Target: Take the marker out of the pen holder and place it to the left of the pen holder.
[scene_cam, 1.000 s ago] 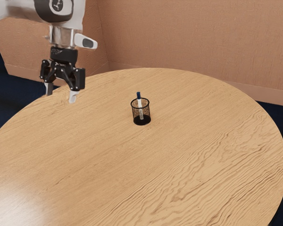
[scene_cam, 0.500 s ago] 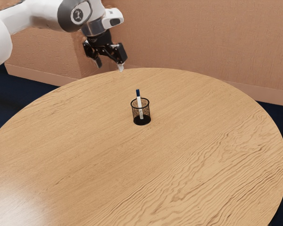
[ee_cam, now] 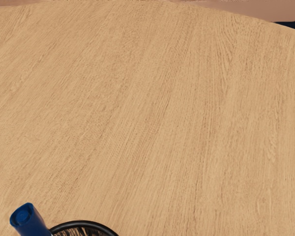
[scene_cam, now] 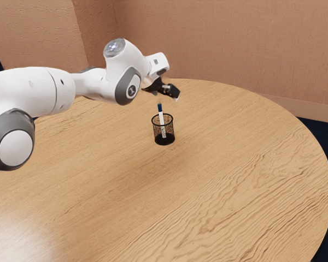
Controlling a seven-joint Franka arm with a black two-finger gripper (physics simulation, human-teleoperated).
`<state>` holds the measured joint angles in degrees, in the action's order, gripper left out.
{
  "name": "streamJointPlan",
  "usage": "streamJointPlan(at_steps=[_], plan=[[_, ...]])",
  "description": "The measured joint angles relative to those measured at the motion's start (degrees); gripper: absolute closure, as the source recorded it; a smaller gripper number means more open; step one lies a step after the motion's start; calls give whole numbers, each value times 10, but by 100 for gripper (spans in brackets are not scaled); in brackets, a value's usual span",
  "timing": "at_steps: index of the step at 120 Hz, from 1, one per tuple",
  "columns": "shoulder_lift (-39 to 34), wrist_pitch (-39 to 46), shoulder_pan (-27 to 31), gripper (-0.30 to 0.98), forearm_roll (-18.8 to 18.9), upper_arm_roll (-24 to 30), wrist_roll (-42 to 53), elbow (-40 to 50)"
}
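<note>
In the exterior view, the arm [scene_cam: 35, 90] is stretched in from the exterior view's left, and the end effector [scene_cam: 166, 96] is held in the air, with the pen holder [scene_cam: 170, 132] shown lower in the view. The end effector is seen spread, with a gap left between its two tips and nothing pinched there. The marker [scene_cam: 162, 118] is held upright, with a slight tilt, inside the pen holder; its blue cap [scene_cam: 159, 108] is raised above the rim, and its white body can be seen through the dark mesh. By the cap, a slight lean toward the exterior view's left is shown. The pen holder is stood upright on the round wooden bench [scene_cam: 98, 207]. Behind the bench, a reddish-brown wall [scene_cam: 224, 49] can be seen, with a paler skirting board [scene_cam: 311, 115] run along its foot.

In the wrist view, the blue cap is seen end-on, beside the curved black rim of the pen holder. Only part of that rim is taken in. The wood grain of the bench is spread out beyond them, and the bench's far edge is bordered by the wall and a dark patch [ee_cam: 294, 25].
</note>
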<state>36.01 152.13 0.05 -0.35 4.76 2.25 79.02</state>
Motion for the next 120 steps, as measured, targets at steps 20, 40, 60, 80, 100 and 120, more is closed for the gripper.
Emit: streamJointPlan(at_steps=[20, 40, 60, 80, 100, 120], plan=[[37, 40, 1, 0, -17, -24, 14, -15], [71, 58, 1, 0, -31, -42, 24, -16], [83, 67, 1, 0, -51, -54, 32, -24], [120, 71, 1, 0, -58, -54, 38, -68], [170, 73, 1, 0, -69, -54, 42, -126], [180, 74, 1, 9, -71, -54, 45, -133]])
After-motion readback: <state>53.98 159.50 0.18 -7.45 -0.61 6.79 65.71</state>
